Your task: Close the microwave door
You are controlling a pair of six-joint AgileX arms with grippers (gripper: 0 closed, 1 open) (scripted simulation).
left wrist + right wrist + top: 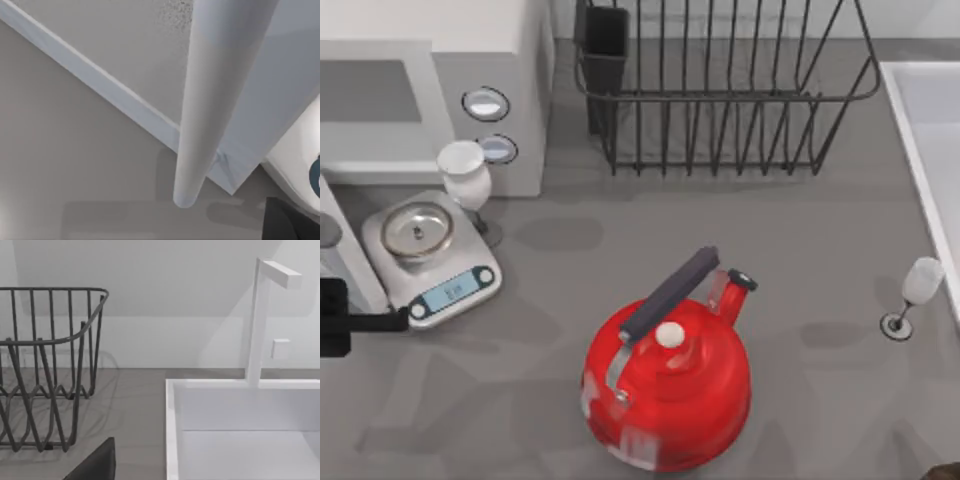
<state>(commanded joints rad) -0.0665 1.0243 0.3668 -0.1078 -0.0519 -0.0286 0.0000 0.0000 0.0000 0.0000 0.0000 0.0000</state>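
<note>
the microwave (430,95) sits at the far left of the table, its door (342,245) swung open toward the near left edge. the left gripper (365,322) is just beside the door; whether its claw is open i cannot tell. pushing carelessly could knock the scale (432,258) or the wine glass (467,178) nearby.

The left end effector (360,322) is showing as matte black: a blocky, square-edged body at the top view's left edge, with one slim straight black finger (382,321) running out from it. A dark, flat-faced wedge of the right arm's end effector (95,464) is showing in the right wrist view, plain and unmarked, with no cables or screws visible.
</note>
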